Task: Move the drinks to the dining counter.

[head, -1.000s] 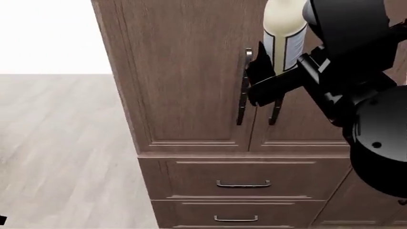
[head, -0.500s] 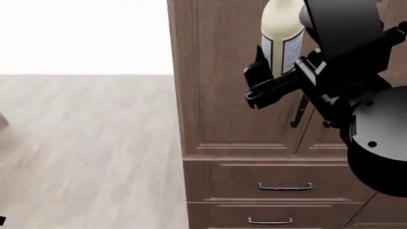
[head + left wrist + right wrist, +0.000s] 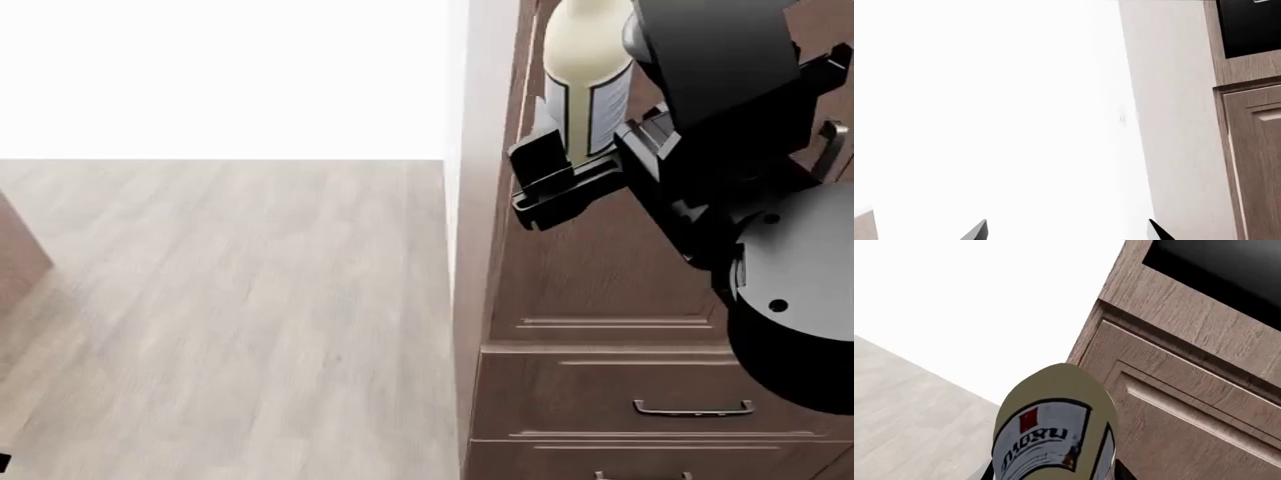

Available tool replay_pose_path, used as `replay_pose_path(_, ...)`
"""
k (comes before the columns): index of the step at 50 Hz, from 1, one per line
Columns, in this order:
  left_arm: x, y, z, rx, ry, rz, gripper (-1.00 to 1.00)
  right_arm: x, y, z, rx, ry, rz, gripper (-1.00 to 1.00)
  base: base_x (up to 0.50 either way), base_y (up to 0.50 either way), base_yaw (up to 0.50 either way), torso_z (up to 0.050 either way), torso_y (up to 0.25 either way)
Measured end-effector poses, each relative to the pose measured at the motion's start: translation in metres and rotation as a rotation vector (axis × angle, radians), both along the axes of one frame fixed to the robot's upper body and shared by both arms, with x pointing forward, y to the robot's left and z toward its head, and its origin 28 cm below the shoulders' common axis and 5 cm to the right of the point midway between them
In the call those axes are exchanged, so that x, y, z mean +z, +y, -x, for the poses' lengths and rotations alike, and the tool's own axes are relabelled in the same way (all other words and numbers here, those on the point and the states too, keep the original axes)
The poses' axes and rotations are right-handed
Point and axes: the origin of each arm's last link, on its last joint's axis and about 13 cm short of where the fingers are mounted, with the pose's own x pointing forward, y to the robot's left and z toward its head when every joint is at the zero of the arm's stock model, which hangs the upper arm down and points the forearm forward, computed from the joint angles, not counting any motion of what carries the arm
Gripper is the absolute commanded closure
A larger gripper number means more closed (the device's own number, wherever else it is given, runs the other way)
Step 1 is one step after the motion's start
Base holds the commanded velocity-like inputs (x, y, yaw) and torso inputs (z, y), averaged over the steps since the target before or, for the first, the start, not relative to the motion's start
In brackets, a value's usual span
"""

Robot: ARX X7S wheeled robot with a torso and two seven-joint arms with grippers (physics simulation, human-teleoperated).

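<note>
One of the drinks, a tall cream bottle with a white label (image 3: 587, 70), is held upright high at the right of the head view, with my right gripper (image 3: 571, 150) shut on its lower body. The right wrist view shows the same bottle (image 3: 1054, 430) close up, with dark fingers (image 3: 1119, 473) on either side of it. My left gripper (image 3: 1067, 235) is open, only its two fingertips showing wide apart against a white wall with nothing between them. The dining counter is out of view.
A tall brown wood cabinet (image 3: 587, 280) with drawers and metal handles (image 3: 694, 407) stands right behind the held bottle. Pale wood floor (image 3: 240, 320) stretches to the left up to a white wall (image 3: 214, 70). A brown panel edge (image 3: 14, 260) shows at far left.
The head view has swung left: the cabinet has slid toward the right edge, and more floor and white wall show. The bottle stays in the right gripper.
</note>
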Motion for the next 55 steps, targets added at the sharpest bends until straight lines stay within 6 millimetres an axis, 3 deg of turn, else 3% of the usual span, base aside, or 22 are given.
replay_pose_path(13,0.0004,-0.0001,0.0001,0.000,-0.001,0.000,-1.00,-0.0001,0.0002,0.0000,0.000,0.004,0.003,1.00,0.06,0.50,0.00,0.000,0.001)
replay_pose_path(55,0.0011,-0.0002,0.0005,-0.002,-0.005,-0.005,-1.00,0.0001,0.0008,-0.0001,0.005,0.015,0.004,1.00,-0.12,0.50,0.00,0.000,0.000)
